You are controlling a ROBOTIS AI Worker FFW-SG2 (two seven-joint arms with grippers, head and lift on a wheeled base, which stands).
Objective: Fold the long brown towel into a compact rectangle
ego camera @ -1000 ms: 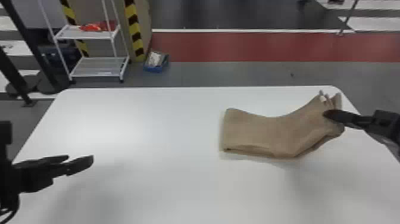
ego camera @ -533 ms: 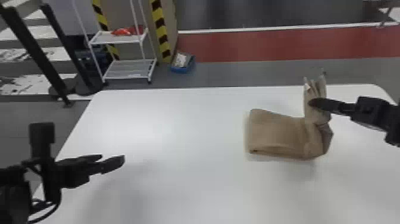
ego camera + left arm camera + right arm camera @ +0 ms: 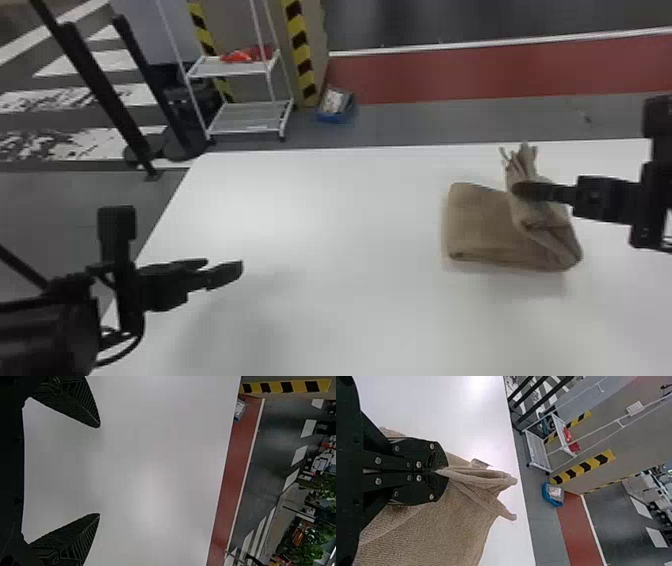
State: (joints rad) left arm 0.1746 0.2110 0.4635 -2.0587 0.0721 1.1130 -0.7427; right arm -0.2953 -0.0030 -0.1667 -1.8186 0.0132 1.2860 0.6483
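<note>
Towel (image 3: 480, 225) rough, matt cloth; tabletop (image 3: 325, 250) smooth, slightly glossy; pincer (image 3: 440, 471) matt black, screws (image 3: 419, 478) shiny metal.

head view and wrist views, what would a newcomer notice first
The brown towel stands out on the right of the white table, its bunched end pinched upright in the right end effector. Across the table, the left end effector hangs open over bare tabletop. Behind, yellow-and-black striped tape catches the eye beside a white rack.
</note>
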